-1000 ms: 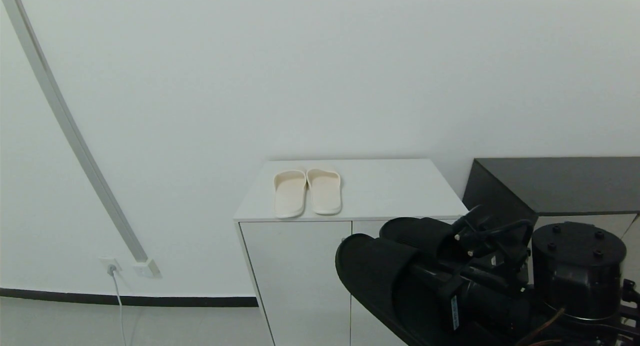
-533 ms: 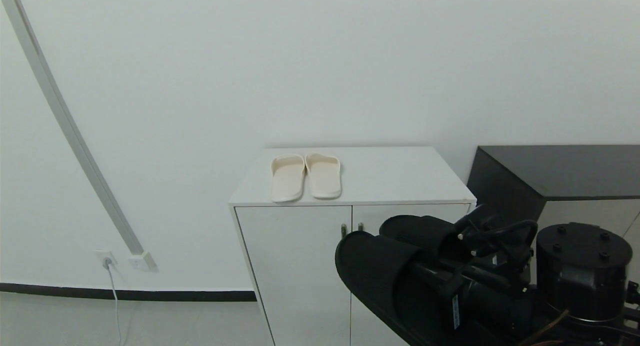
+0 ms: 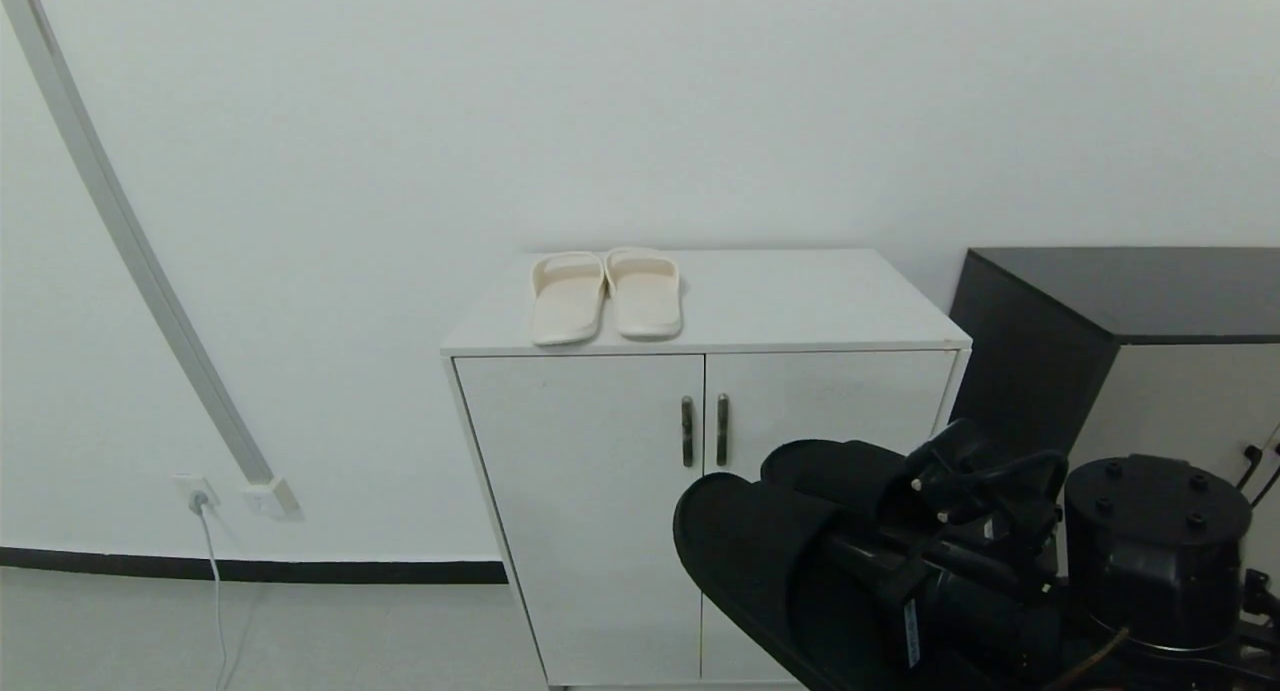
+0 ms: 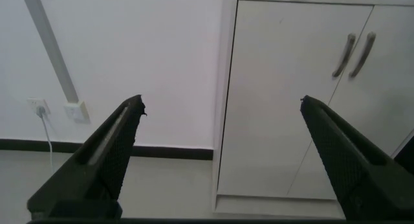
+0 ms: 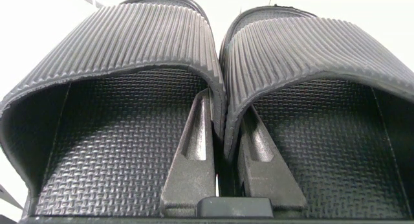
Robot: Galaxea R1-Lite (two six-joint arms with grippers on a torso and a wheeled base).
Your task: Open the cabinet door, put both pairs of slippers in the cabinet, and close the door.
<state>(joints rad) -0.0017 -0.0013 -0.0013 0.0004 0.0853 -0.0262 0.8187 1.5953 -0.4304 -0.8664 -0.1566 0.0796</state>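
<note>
My right gripper (image 5: pixel 224 107) clamps a pair of black ribbed rubber slippers (image 3: pixel 770 541). My left gripper (image 4: pixel 221 102) gapes empty, facing the closed white two-door cabinet (image 3: pixel 590 491) topped with cream slippers (image 3: pixel 607 293).

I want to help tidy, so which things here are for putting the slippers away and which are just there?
For the job: black slippers, pinched in the right pincer; cream slippers on the white cabinet; its shut doors; the open left pincer.

Just there: dark cabinet beside it; wall socket; grey wall strip.
</note>
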